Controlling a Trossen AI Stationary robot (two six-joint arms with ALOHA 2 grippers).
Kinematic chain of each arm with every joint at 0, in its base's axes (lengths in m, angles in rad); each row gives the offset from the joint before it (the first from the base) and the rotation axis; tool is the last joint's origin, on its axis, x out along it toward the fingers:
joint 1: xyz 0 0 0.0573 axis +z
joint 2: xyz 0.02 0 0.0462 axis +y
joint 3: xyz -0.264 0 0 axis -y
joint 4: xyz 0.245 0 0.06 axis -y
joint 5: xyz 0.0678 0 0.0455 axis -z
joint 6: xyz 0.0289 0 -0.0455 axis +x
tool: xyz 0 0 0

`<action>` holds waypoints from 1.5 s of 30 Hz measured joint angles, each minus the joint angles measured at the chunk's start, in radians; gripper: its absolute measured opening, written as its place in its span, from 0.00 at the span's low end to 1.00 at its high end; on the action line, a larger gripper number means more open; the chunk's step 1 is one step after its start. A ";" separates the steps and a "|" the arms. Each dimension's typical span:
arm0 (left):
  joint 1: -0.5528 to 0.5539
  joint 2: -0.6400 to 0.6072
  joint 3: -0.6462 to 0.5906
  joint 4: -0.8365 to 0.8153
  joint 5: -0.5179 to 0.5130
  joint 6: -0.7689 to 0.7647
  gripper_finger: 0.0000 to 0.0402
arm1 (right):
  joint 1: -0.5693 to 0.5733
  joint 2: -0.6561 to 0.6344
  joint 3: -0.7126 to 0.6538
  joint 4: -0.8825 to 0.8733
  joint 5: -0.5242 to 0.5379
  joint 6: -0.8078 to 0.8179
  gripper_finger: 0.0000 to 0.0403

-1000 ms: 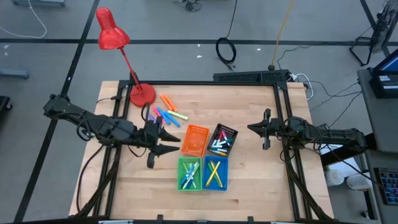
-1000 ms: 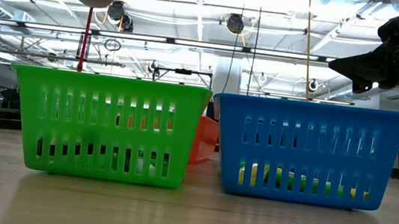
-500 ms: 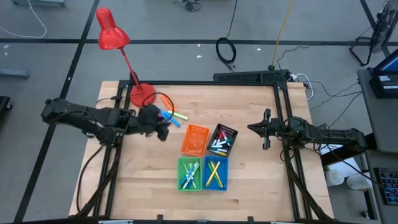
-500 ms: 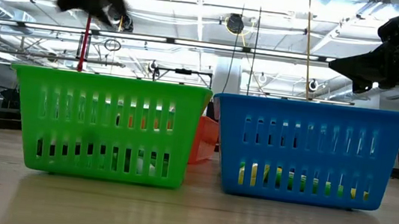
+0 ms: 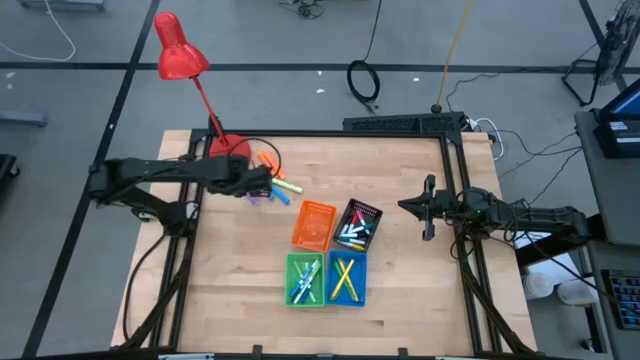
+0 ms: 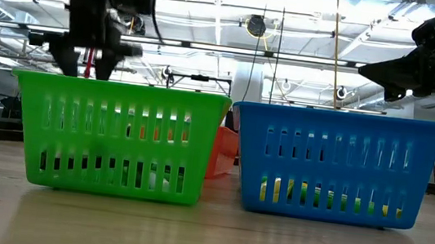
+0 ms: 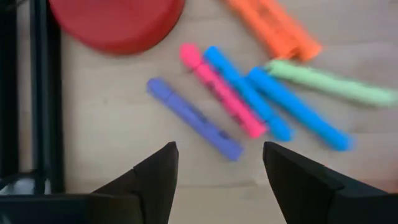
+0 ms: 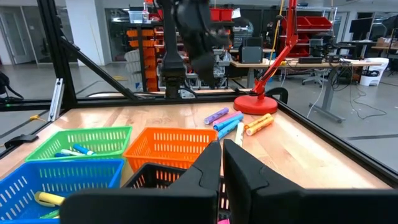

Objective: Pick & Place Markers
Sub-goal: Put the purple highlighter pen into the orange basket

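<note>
Left wrist view: beside the round red lamp base (image 7: 118, 22) lie one purple (image 7: 194, 118), one pink (image 7: 222, 90), two blue (image 7: 245, 92), one green (image 7: 329, 83) and two orange markers (image 7: 273, 26); left jaws open above them, right jaws closed.

I've swung the dark left gripper (image 5: 258, 187) away from the orange plastic bin (image 5: 313, 225) to hover over the loose coloured markers (image 7: 249, 93) (fingers spread apart).

A red desk lamp (image 5: 182, 52) is seen at the table's (image 5: 400, 290) 11 o'clock corner, its round base (image 5: 228, 150) resting on the wood. Four small bins are grouped near the centre: orange (image 5: 314, 225), black (image 5: 358, 225), green (image 5: 305, 280), blue (image 5: 346, 279).
</note>
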 joint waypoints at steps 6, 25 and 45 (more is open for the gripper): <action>0.092 0.131 0.000 -0.017 0.063 0.074 0.60 | 0.000 0.000 0.000 0.000 0.000 0.000 0.02; 0.172 0.292 -0.144 0.217 0.109 0.120 0.60 | 0.000 0.000 0.000 0.000 0.000 0.000 0.02; 0.044 0.241 -0.154 0.210 0.021 0.048 0.60 | 0.000 0.000 0.000 0.000 0.000 0.000 0.02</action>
